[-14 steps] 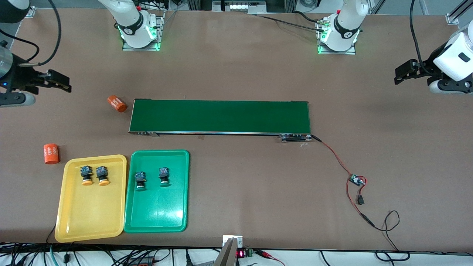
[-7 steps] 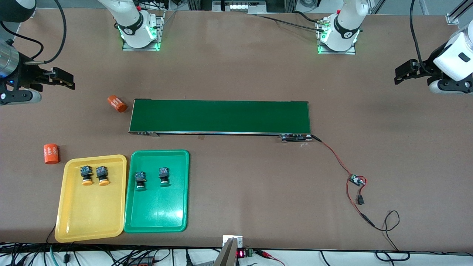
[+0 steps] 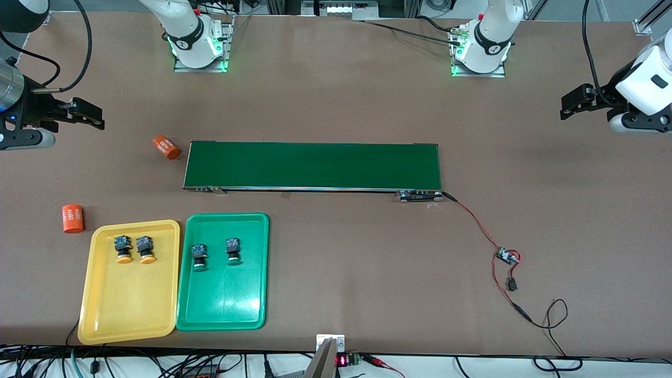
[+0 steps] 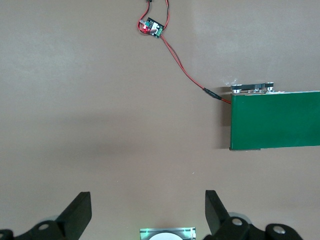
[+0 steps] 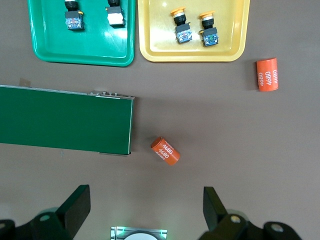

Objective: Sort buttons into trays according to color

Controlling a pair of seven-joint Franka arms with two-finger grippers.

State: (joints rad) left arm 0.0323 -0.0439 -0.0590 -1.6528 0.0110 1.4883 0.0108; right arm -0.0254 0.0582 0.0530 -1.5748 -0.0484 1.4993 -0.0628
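Observation:
The yellow tray (image 3: 128,294) and the green tray (image 3: 223,299) lie side by side near the front edge, toward the right arm's end. Two orange-capped buttons (image 3: 122,249) (image 3: 145,249) rest in the yellow tray (image 5: 192,54). Two green-capped buttons (image 3: 198,256) (image 3: 232,250) rest in the green tray (image 5: 82,55). My right gripper (image 3: 86,114) (image 5: 145,200) hangs open and empty over bare table at the right arm's end. My left gripper (image 3: 572,105) (image 4: 148,202) hangs open and empty over bare table at the left arm's end.
A long dark-green conveyor belt (image 3: 312,165) crosses the table's middle. One orange cylinder (image 3: 166,147) lies at its end, another (image 3: 73,218) lies beside the yellow tray. A red wire runs from the belt to a small circuit board (image 3: 506,256).
The right gripper has shifted slightly over the table at its end. The left arm, the trays and the buttons have not moved.

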